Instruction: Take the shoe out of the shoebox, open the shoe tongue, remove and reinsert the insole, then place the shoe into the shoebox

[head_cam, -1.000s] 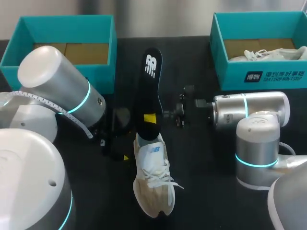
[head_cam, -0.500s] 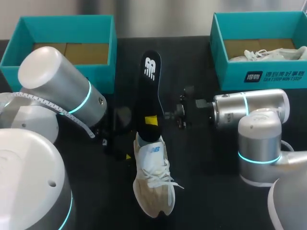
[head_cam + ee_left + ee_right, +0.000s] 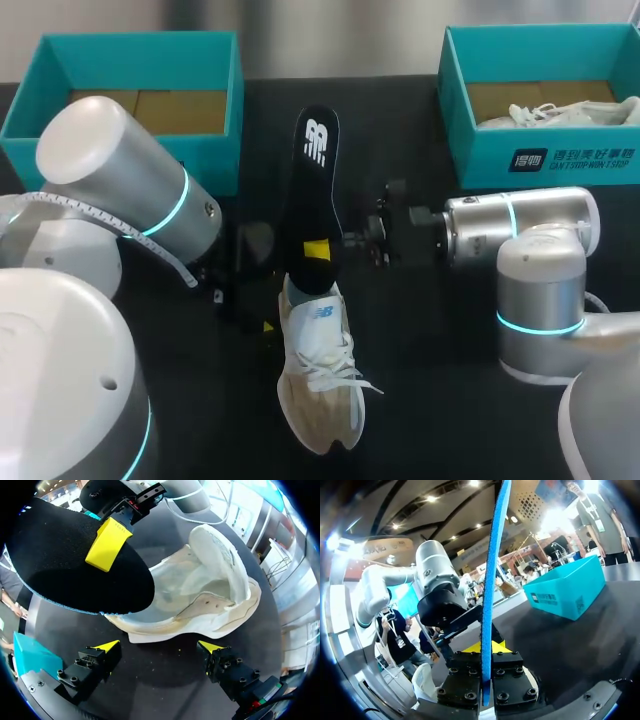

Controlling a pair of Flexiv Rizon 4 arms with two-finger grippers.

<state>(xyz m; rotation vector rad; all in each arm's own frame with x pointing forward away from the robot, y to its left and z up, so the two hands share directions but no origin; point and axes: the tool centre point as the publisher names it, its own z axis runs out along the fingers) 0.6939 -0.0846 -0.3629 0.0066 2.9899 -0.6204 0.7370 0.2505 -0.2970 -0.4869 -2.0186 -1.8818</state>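
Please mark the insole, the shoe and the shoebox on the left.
insole (image 3: 310,185): head view, middle of its black face.
shoe (image 3: 322,368): head view, on the laces.
left shoebox (image 3: 140,62): head view, inner back wall.

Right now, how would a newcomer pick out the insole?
Look at the middle of the black table, where a white shoe lies. At its opening is the insole: unlike the pale shoe, it is a long, thin black sole with a white logo and a blue edge, pinched by the right gripper.
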